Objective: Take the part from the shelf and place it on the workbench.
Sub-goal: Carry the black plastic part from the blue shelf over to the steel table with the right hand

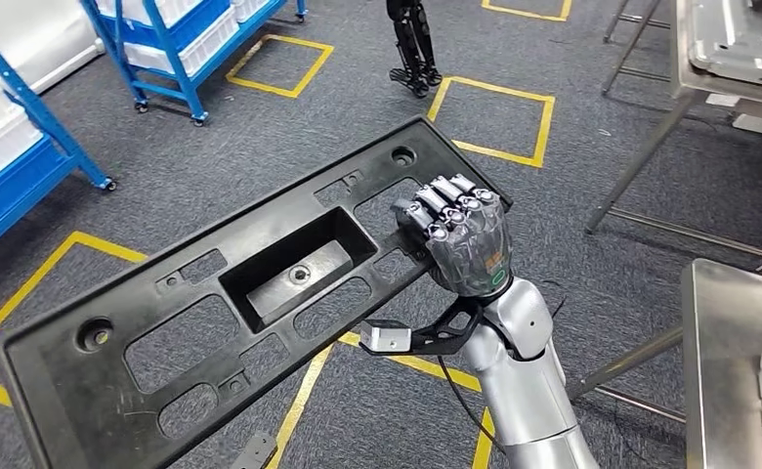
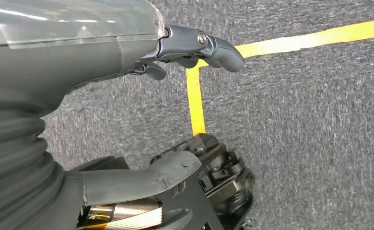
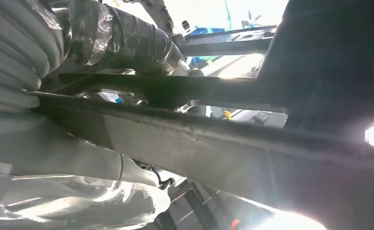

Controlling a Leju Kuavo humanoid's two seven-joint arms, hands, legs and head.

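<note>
From the head view, you have the black plastic panel (image 1: pixel 250 293) off the shelf and carried over the carpet, tilted, with its far corner up at about 1 o'clock and its near corner low at 8 o'clock. Your right hand (image 1: pixel 460 239) grips it at one end only, fingers curled over the edge through a cut-out. That, I judge, is the main risk: a long panel held at one end can sag or twist out of the grasp as you turn. The metal workbench (image 1: pixel 734 322) sits at 3 to 4 o'clock, its edge and legs close to the panel's swing path, so the free end could strike them. Blue shelves (image 1: pixel 25 147) stand at 9 to 11 o'clock, and the legs of another robot (image 1: pixel 413 44) at 12.

In the left wrist view, your left hand (image 2: pixel 127 62) hangs over carpet and yellow floor tape (image 2: pixel 195 96), holding nothing, thumb apart from the fingers.

In the right wrist view, the panel's edge crosses close in front, fingers (image 3: pixel 127 40) wrapped over it.
</note>
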